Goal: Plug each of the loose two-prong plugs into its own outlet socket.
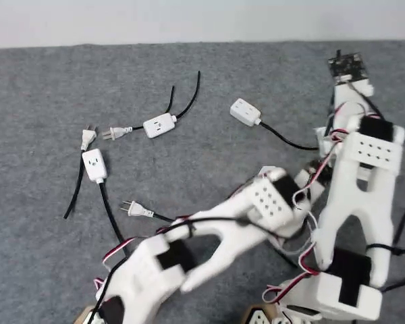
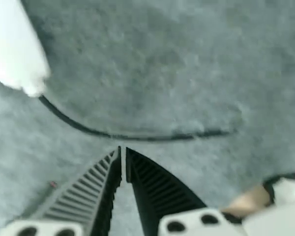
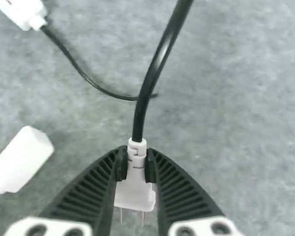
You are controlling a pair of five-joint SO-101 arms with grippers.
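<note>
You have four white sockets lying on the grey mat (image 1: 40,81). The middle socket (image 1: 159,125) has a loose plug (image 1: 116,133) just beside it. The left socket (image 1: 94,165) sits just below a second plug (image 1: 88,138), and the far socket (image 1: 245,112) lies well apart. A third plug (image 1: 138,210) lies flat, prongs leftward. Your right gripper (image 3: 133,153) clamps the held plug (image 3: 134,189), its black cord trailing away.

Left socket (image 1: 94,165), middle socket (image 1: 160,125), right socket (image 1: 245,111), fourth socket; loose plug (image 1: 136,210) before left two; held plug (image 3: 134,189) in right hand (image 3: 135,152).
</note>
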